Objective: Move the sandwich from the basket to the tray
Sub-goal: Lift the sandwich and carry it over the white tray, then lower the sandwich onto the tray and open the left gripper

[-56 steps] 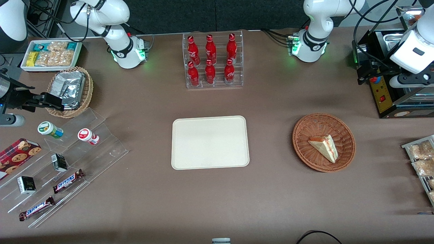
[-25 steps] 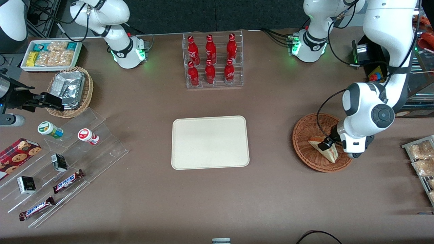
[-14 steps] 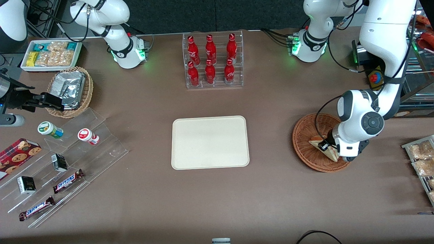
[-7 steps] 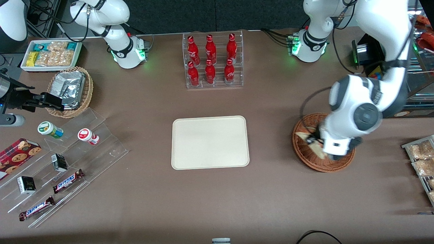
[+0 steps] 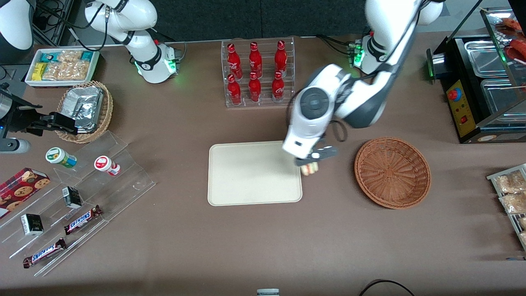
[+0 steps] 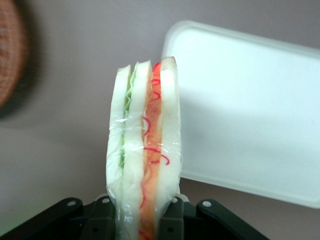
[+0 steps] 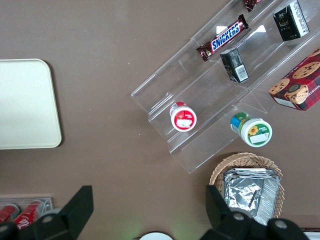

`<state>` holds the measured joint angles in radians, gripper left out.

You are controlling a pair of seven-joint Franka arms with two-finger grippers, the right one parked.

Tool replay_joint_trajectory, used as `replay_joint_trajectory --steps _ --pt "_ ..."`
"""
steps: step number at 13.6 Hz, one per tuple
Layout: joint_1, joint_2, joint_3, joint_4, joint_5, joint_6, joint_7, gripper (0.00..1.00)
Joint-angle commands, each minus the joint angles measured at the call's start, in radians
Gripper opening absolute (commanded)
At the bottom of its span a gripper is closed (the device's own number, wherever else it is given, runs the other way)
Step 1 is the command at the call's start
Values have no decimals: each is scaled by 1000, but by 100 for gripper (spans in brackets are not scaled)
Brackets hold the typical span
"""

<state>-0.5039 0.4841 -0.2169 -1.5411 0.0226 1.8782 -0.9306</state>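
Front view shows two chocolate bars on a clear stepped stand toward the parked arm's end of the table, each wrapper reading "SNICKERS" in blue letters; the right wrist view shows the same word on one bar. Six red bottles with white script on their sides stand in a clear rack, farther from the front camera than the tray; the script is too small to read. A red box printed with cookies lies beside the stand. The pincer hangs above the table just beside the tray's edge on the working arm's side, between the tray and the basket, and it is clamped on the sandwich. In the left wrist view the sandwich stands on edge between the fingers, gripped at its wide end: three slices of pale bread, a green leafy layer in one gap and an orange-red layer with red strands in the other, all under clear wrap that creases across the middle. The tray lies below it, cream and bare, with a rounded corner and low rim. The reddish-brown woven basket sits toward the working arm's end of the table, well apart from the sandwich.
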Motion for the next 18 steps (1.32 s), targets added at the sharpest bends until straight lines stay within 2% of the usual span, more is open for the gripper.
replay_joint_trajectory --steps 1,3,6,12,14,15,16,17,18 --pt "-68 158 13 172 14 5 143 15" --pt "-102 229 13 246 13 45 238 15" --pt "-143 356 14 395 16 62 236 15" --pt "-160 462 24 412 33 194 188 17" --pt "-168 487 34 412 65 235 104 22" --pt "-177 496 34 412 95 243 73 37" --pt "-179 498 34 412 100 243 53 62" --pt "-180 493 34 412 102 240 46 81" --pt "-180 485 34 412 102 234 46 92"
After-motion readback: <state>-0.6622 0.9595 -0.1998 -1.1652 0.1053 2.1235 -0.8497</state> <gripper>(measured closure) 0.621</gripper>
